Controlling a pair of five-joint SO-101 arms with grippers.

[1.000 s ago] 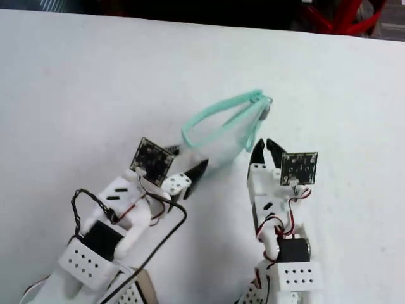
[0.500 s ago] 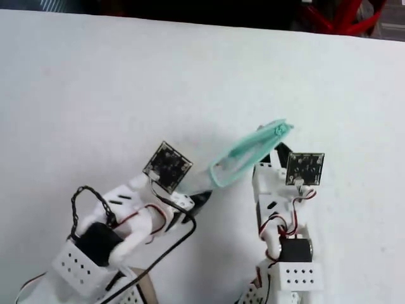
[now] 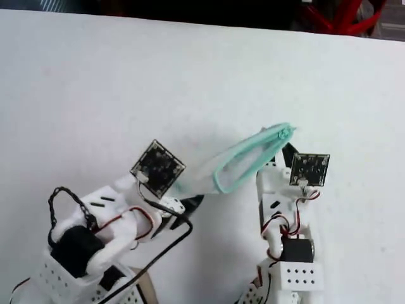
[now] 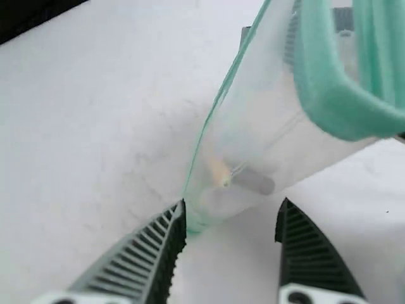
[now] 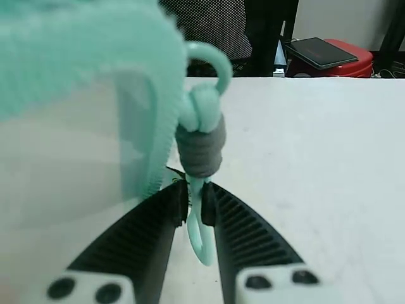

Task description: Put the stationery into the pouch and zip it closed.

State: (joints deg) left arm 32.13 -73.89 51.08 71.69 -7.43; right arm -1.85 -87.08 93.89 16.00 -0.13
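Note:
A translucent pouch (image 3: 209, 177) with a mint zipper band (image 3: 247, 161) hangs tilted between the two arms, its mouth partly open. In the right wrist view my right gripper (image 5: 195, 190) is shut on the mint pull cord (image 5: 200, 237) just under a grey bead (image 5: 199, 149). In the left wrist view my left gripper (image 4: 233, 209) is open at the pouch's lower corner (image 4: 193, 225), which touches one finger (image 4: 166, 237). A small yellowish and grey item (image 4: 243, 182) shows through the pouch wall. In the high view the left gripper (image 3: 190, 204) sits under the pouch's low end.
The white table (image 3: 95, 82) stretches out bare behind the pouch. A red object (image 5: 329, 60) with a dark tablet on it lies beyond the table's far edge. The left arm's black cable (image 3: 171, 244) loops near the front edge.
The right gripper has shut on the pull cord, and the pouch has moved right and toward the arms. The left arm has drawn back with its gripper at the pouch's low end.

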